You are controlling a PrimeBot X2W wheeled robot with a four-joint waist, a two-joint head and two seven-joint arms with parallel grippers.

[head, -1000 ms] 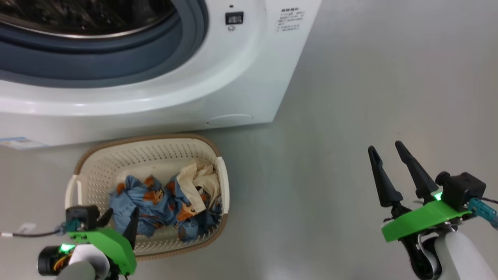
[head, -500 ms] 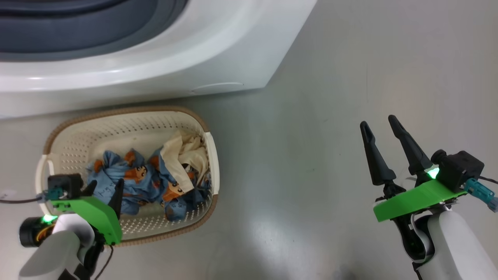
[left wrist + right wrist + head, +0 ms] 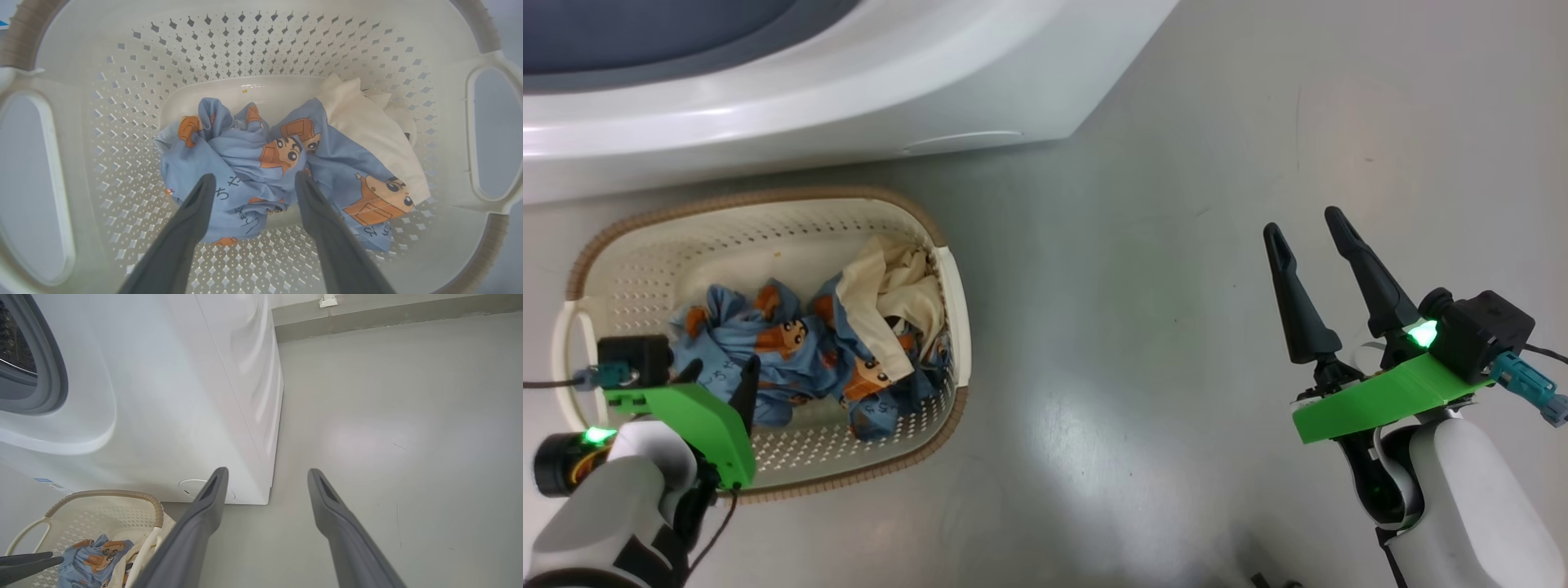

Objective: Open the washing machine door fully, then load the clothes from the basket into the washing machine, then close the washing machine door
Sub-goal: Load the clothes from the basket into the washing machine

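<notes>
The cream-white basket (image 3: 768,196) stands on the floor just in front of the white washing machine (image 3: 849,82). In it lie the clothes (image 3: 792,351), light blue with orange-brown prints, and a cream cloth (image 3: 890,294) on their right. My left gripper (image 3: 719,376) hovers open over the basket's near side, pointing down at the blue clothes (image 3: 245,151) and holding nothing; its own point in the left wrist view is (image 3: 254,177). My right gripper (image 3: 1304,224) stands open over bare floor to the right. The washing machine door is out of view.
The machine's grey gasket (image 3: 53,375) and steel drum (image 3: 16,347) show with the opening uncovered. A round cap (image 3: 196,488) sits low on the machine's front. Grey floor (image 3: 1143,327) spreads to the right, up to a wall skirting (image 3: 388,314).
The head view has tilted down, so the machine slid up partly out of the picture. Both grippers stay open and have moved down.
</notes>
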